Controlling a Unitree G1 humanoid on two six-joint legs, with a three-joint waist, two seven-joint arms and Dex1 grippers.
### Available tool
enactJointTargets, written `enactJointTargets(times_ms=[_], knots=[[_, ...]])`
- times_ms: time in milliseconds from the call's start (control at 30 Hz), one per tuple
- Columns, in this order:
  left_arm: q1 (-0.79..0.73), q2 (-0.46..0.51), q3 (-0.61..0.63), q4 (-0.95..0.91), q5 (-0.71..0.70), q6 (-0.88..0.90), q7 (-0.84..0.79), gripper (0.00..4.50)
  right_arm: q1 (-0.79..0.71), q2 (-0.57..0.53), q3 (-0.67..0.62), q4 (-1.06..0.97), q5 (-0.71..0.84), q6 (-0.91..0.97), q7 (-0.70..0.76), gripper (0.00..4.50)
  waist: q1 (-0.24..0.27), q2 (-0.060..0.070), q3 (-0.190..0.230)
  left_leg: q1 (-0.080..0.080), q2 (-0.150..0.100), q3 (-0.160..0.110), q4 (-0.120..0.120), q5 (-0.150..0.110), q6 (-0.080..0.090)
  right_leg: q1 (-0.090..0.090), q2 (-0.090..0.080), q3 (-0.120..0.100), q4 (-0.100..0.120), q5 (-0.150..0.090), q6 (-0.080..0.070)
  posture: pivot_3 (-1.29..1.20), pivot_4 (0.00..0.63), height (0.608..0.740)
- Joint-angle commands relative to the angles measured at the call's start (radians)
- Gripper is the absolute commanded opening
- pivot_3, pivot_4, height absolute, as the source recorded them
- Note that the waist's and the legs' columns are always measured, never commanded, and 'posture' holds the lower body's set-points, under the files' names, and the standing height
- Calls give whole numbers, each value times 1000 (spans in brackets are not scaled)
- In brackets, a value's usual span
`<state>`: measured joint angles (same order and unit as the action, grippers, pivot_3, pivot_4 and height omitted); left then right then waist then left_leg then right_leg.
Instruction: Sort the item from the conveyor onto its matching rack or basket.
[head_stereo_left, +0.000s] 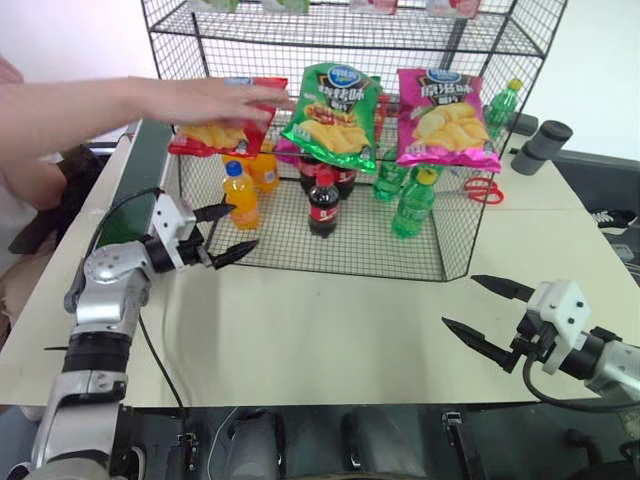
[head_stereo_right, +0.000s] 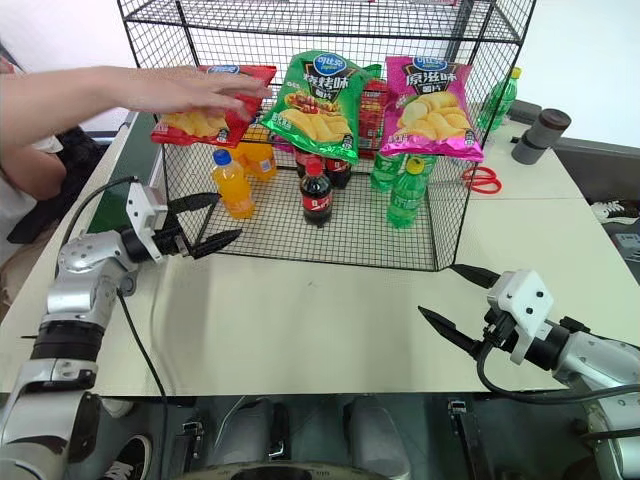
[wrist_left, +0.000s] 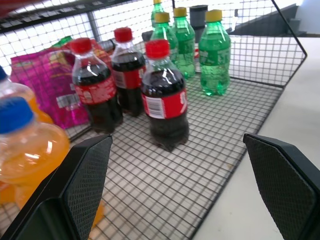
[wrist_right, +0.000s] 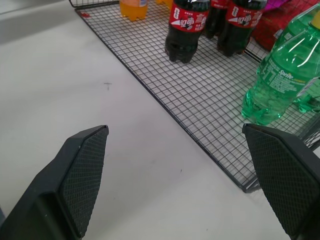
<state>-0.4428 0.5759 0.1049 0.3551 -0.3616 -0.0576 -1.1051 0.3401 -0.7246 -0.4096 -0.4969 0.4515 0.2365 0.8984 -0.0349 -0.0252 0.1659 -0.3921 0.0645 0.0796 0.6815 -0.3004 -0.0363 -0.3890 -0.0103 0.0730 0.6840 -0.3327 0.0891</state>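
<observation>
The green chip bag (head_stereo_left: 335, 115) hangs at the front of the black wire rack (head_stereo_left: 400, 262), between a red bag (head_stereo_left: 215, 132) and a pink bag (head_stereo_left: 447, 120). A person's hand (head_stereo_left: 215, 98) reaches in from the left and rests on the red bag. A strip of the dark-green conveyor (head_stereo_left: 143, 165) runs along the table's left side. My left gripper (head_stereo_left: 243, 226) stands open at the rack's front left corner, beside an orange soda bottle (head_stereo_left: 240, 195), holding nothing. My right gripper (head_stereo_left: 458, 300) is open and empty over the table, off the rack's front right corner.
On the rack's floor stand cola bottles (head_stereo_left: 322, 203) and green soda bottles (head_stereo_left: 413, 205). Red scissors (head_stereo_left: 483, 189) and a grey cylinder (head_stereo_left: 540, 145) lie right of the rack. Bare white table (head_stereo_left: 330, 330) stretches between my grippers.
</observation>
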Motion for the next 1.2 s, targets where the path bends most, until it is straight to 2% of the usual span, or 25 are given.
enactJointTargets(times_ms=[33,433,533,833,1200], knots=[[-5,1,17,-26,-8,-29,-2,4500,3,-5,-35,-7,-4,-27,-3,4482,1,0,0,0,0,0,0,0,0,0,0,0,0,0,0,0,150,740],[-8,-8,26,-11,-40,2,-25,4500,-11,4,-4,-1,-29,-53,-22,4482,14,0,0,0,0,0,0,0,0,0,0,0,0,0,0,0,150,740],[-13,-9,23,13,-5,-51,3,4500,-36,22,-4,2,-8,-39,-44,4482,20,0,0,0,0,0,0,0,0,0,0,0,0,0,0,0,150,740],[9,-1,12,-41,-53,32,-44,4500,-45,23,13,-11,-7,-32,-47,4482,21,0,0,0,0,0,0,0,0,0,0,0,0,0,0,0,150,740],[41,11,7,-59,-34,15,-59,4500,-49,10,41,21,-28,-51,-21,4482,21,0,0,0,0,0,1,0,0,0,0,0,0,0,0,0,150,740]])
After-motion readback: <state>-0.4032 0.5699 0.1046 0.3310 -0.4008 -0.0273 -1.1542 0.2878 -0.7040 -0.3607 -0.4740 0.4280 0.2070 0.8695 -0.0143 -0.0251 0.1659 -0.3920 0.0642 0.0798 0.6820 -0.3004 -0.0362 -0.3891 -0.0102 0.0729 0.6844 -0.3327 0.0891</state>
